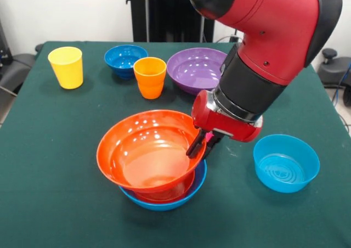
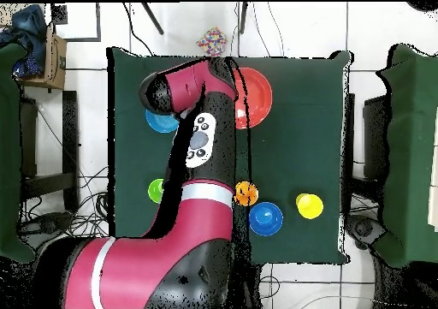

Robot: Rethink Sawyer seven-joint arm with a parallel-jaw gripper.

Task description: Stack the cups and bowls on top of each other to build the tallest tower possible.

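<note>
yellow cup (image 1: 66,67), dark-blue bowl (image 1: 125,58), orange cup (image 1: 149,77): far off beyond the jaws, unstacked; large orange bowl (image 1: 145,149): tilted on red bowl in light-blue base bowl (image 1: 186,193), rim clamped by gripper (image 1: 201,144); purple bowl (image 1: 197,68) just behind, small light-blue bowl (image 1: 286,163) beside; tower barely begun, most pieces left

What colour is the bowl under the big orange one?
Red, clearest in the front view.
</note>
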